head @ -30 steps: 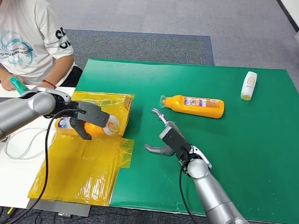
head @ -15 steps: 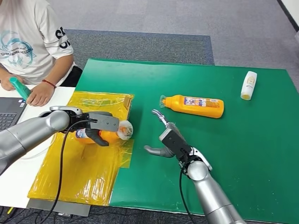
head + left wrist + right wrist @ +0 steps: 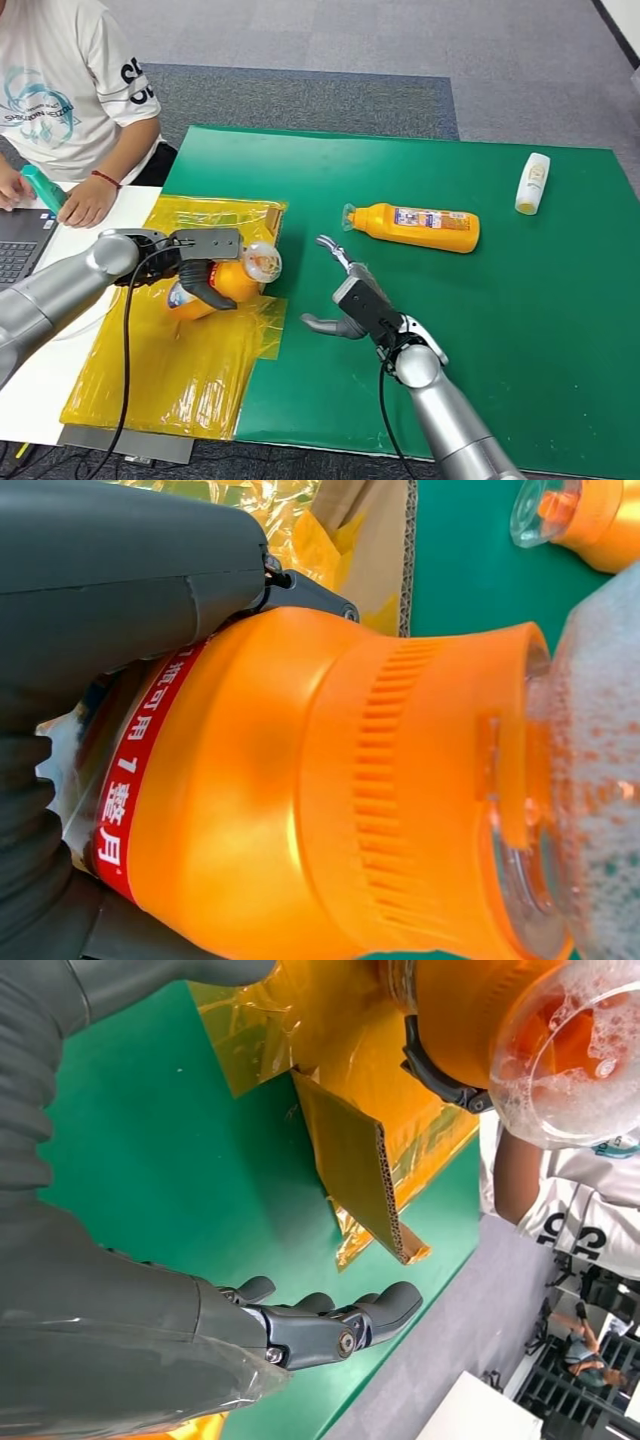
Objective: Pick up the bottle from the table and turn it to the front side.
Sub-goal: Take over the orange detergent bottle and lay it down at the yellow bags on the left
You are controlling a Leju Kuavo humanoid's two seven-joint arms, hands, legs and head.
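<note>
Both hands we see: left hand (image 3: 198, 262) grips the bottle (image 3: 226, 280) at 9 o'clock; right hand (image 3: 353, 302) is spread, holding nothing.

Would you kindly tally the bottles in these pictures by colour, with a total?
Orange bottles: 2, one held in the left hand at, one lying on the green mat.
White bottles: 1, lying near the mat's far right corner.
Teal bottles: 1, by the person's hand.
Total: 4.

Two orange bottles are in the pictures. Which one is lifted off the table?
The orange bottle that the left hand grips over the yellow sheet. The other orange bottle lies on its side on the green mat, untouched.
</note>
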